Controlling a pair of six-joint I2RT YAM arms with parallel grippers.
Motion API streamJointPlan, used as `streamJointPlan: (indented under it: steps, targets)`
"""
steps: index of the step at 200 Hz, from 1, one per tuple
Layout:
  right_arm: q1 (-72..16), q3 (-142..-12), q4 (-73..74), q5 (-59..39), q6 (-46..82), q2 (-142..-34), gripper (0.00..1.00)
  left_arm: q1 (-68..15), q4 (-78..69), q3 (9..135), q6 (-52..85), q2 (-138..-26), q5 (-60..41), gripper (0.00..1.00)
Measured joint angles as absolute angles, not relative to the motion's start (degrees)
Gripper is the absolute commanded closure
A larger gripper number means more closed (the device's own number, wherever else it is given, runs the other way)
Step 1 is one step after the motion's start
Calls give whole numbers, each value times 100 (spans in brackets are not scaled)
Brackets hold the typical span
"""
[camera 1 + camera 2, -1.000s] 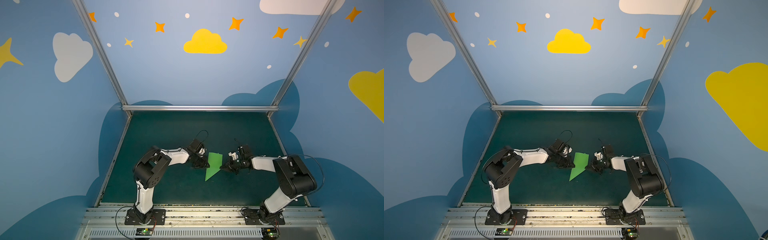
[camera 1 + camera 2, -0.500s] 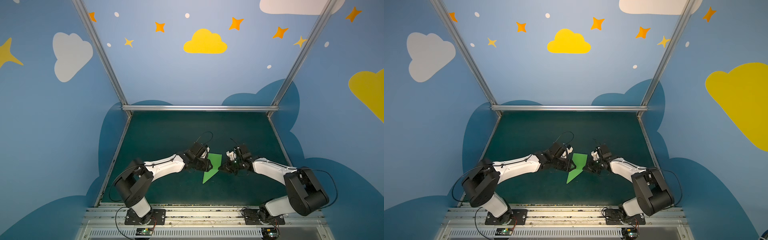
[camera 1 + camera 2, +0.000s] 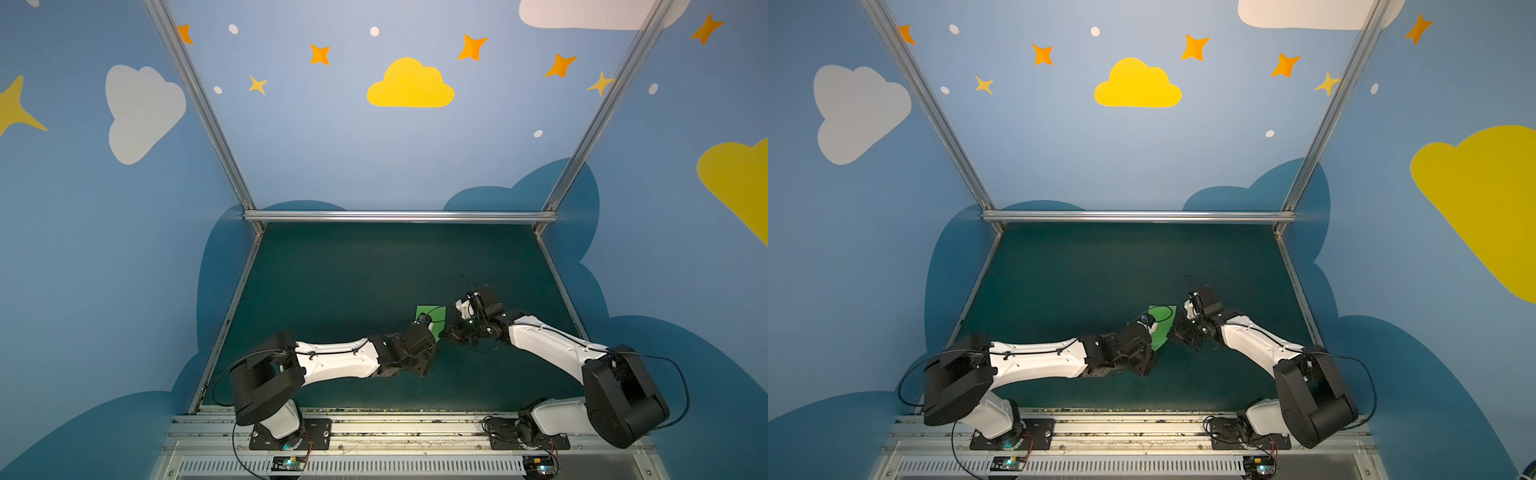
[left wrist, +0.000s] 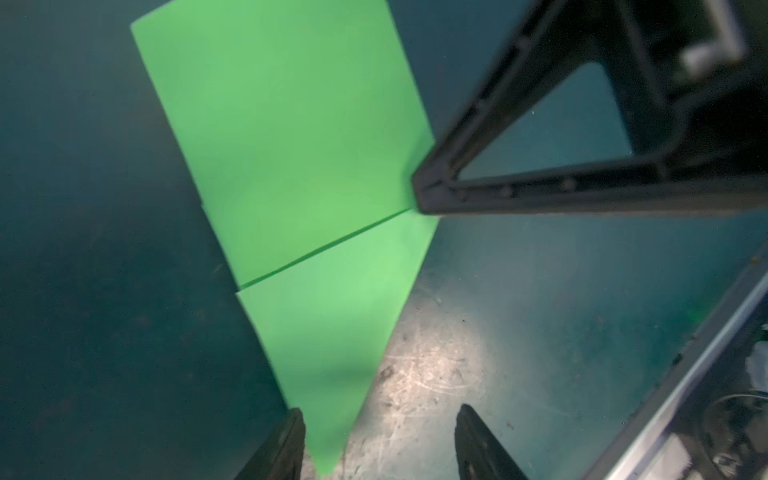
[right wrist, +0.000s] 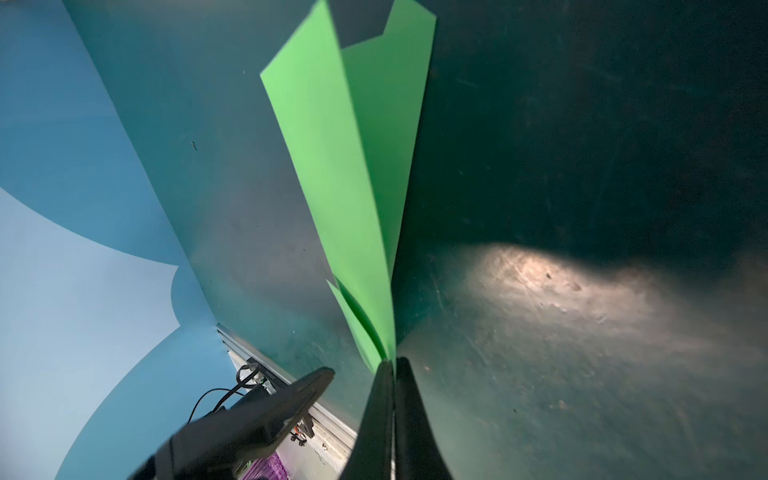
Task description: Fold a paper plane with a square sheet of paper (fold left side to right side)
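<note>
- On the left wall there is a painted pale grey cloud [image 3: 143, 112]
- The left arm [image 3: 336, 363], white shell with black joints, lies low across the dark teal-green table mat [image 3: 353, 282]; in both top views its wrist covers the near, pointed half of the thin bright green paper sheet [image 3: 436, 314]
- The left gripper [image 4: 380, 409] has its fingers spread and grips nothing; the paper sheet's tip lies between them, close by one finger [image 4: 291, 440], next to a pale scuffed patch [image 4: 432, 374] of the mat
- The paper sheet sits toward the front middle of the mat, between the two grippers; a fold seam crosses it in the left wrist view, and a thin black cable [image 3: 1170, 316] loops over it
- Behind it, a silver aluminium rail [image 3: 399, 216] runs along the back under a yellow cloud [image 3: 409, 85] and orange stars
- The right gripper [image 5: 390, 365] is pinched tight on the paper sheet's right-hand edge; from the pinch the layers fan apart, the upper flap lifted
- The right arm [image 3: 548, 349] bends back to its base, where a small circuit board [image 3: 540, 469] glows; any print there is too small to read
</note>
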State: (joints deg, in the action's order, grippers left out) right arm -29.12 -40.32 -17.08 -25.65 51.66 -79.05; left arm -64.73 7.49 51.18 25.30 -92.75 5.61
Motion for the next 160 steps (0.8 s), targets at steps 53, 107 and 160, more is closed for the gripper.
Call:
streamJointPlan:
  steps: [53, 107, 160]
  targets:
    - [-2943, -4032, -1780, -2545, 5186, -7909, 100, -6654, 635, 5133, 2480, -9555, 1243, 42]
    - [-2945, -4040, -1787, -2545, 5210, -7915, 100, -6667, 593, 5188, 2357, -9714, 1562, 45]
    - [-2945, -4095, -1787, -2547, 5229, -7915, 100, -6711, 593, 5295, 2241, -9891, 1625, 55]
